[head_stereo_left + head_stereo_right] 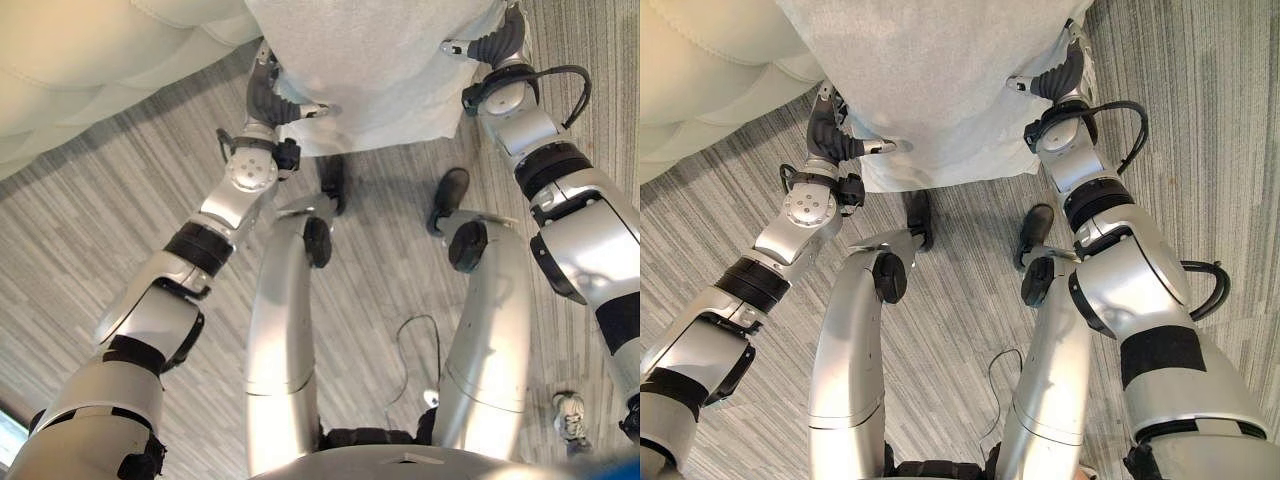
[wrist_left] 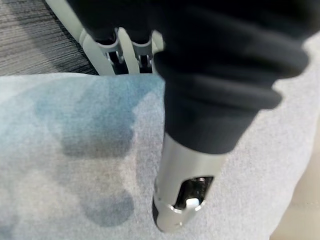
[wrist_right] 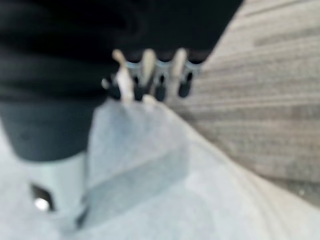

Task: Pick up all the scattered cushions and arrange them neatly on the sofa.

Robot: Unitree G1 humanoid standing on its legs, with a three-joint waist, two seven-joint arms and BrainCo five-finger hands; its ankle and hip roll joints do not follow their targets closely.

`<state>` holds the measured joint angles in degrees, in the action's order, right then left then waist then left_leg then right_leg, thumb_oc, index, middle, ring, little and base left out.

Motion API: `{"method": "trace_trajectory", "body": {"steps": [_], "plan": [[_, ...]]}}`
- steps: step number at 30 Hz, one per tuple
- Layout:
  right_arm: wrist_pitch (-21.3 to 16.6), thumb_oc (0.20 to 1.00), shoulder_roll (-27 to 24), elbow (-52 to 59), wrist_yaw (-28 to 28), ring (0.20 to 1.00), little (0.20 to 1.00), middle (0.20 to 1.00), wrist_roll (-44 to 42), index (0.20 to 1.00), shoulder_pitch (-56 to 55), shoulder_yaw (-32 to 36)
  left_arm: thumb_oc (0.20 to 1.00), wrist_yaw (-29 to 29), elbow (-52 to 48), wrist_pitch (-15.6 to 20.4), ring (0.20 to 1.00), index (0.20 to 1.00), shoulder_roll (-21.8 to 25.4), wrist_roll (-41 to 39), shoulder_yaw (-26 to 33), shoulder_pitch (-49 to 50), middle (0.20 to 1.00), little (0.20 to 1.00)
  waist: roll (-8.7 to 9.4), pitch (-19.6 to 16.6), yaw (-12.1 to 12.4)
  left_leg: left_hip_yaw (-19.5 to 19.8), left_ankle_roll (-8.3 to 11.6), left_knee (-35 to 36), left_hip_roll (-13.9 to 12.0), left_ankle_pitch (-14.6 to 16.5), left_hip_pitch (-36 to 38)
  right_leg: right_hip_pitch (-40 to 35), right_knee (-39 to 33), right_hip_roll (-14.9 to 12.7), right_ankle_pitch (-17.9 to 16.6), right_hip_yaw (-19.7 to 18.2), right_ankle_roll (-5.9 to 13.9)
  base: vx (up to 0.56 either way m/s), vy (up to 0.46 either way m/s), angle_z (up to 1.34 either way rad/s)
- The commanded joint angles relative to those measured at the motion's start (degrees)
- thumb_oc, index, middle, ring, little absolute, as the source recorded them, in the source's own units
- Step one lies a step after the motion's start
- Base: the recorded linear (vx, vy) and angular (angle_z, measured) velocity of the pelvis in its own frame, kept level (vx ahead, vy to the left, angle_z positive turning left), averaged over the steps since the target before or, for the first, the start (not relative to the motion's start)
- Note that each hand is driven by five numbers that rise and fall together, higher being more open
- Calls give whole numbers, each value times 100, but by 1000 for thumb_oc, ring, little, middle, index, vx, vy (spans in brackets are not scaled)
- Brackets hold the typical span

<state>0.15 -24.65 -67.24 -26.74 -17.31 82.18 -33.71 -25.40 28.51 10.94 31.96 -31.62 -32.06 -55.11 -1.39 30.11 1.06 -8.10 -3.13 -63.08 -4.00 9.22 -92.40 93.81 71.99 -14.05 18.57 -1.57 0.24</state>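
Grey fabric cushion is up off the floor, between both open hands in front of the robot, right over the striped grey carpet. The left hand is at its left edge, thumb out above the fabric and fingers tucked under the edge, but it's not yet pinching the cloth. The left wrist view shows it well: thumb held out above the cushion, fingers going over the edge. The right hand does the same on the cushion's right edge, thumb above, fingers spread open at the edge.

Cream quilted sofa sits up and to the left, just beside the cushion; can't tell if they're touching. 1 white sneaker, somebody's shoe, sits on the carpet at the lower right, well apart from the cushion.
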Motion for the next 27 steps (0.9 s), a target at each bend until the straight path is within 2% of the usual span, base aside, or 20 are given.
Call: {"method": "trace_trajectory", "body": {"steps": [1,2,3,4,5,6,7,12,17,23,24,27], "plan": [[-438,1000,347,241,4,1000,1000,1000,-319,1000,252,-129,1000,32,-338,461,1000,1000,-290,8,134,-358,1000,1000,-214,-38,-38,767,313,385,18,361,244,-385,-439,60,-227,-143,240,13,47,-2],[-553,388,430,384,-19,388,388,388,-624,388,238,-46,1000,-10,-323,485,1000,1000,-340,-52,148,-420,1000,1000,-202,-38,-49,760,308,363,16,372,244,-385,-417,74,-263,-165,267,13,65,-2],[-639,200,478,472,-37,200,200,200,-807,200,224,16,1000,-35,-313,501,1000,1000,-370,-90,163,-450,1000,1000,-203,-38,-55,748,318,374,1,368,244,-385,-437,69,-277,-169,274,13,61,-2],[-692,200,506,538,-36,200,200,200,-922,200,215,43,1000,-50,-308,520,1000,1000,-383,-113,167,-476,1000,1000,-198,-38,-52,746,314,374,2,366,244,-385,-449,71,-293,-169,282,0,0,0],[-693,200,504,541,-36,200,200,200,-926,200,213,43,711,-50,-306,521,711,711,-383,-114,164,-478,711,711,-197,-38,-50,745,314,375,1,365,244,-385,-451,72,-295,-170,282,0,0,0],[-790,200,527,719,-33,200,200,200,-1141,200,199,89,479,-80,-313,546,479,479,-406,-172,170,-521,479,479,-182,-38,-63,741,325,356,-3,347,244,-385,-435,72,-303,-193,280,0,0,0],[-834,200,514,831,-38,200,200,200,-1199,200,171,110,200,-87,-311,551,200,200,-412,-193,185,-526,200,200,-167,-39,-65,737,328,350,-4,348,244,-385,-439,75,-307,-202,283,0,0,0],[-1066,200,404,1214,23,200,200,200,-1462,200,27,335,200,-82,-288,581,200,200,-347,-215,350,-436,200,200,-129,-60,-92,694,332,311,-10,337,244,-385,-409,121,-368,-210,296,3,35,-2],[-1167,200,202,1640,147,200,200,200,-1465,200,-316,608,200,0,-319,586,200,200,-294,-163,595,-88,200,200,-135,-274,-101,640,339,362,-18,331,244,-385,-506,178,-430,-151,342,8,41,-16],[-1208,200,-109,2127,232,200,200,200,-1233,200,-853,917,200,105,-455,589,200,200,-331,-106,811,248,200,200,-151,-691,-136,576,340,596,30,309,244,-386,-785,232,-537,-93,365,-14,12,-7],[-1258,200,-161,2359,260,200,200,200,-1166,200,-1064,1041,200,149,-504,628,200,200,-390,-107,886,321,200,200,-160,-893,-158,499,375,838,28,254,244,-388,-1031,230,-556,-67,375,-49,-13,-4],[-1317,200,-154,2706,318,200,200,200,-1052,200,-1294,1147,200,211,-608,656,200,200,-454,-59,934,364,200,200,-176,-1098,-179,485,403,1169,57,165,314,-473,-1384,272,-588,21,409,-74,-4,-2]]}}
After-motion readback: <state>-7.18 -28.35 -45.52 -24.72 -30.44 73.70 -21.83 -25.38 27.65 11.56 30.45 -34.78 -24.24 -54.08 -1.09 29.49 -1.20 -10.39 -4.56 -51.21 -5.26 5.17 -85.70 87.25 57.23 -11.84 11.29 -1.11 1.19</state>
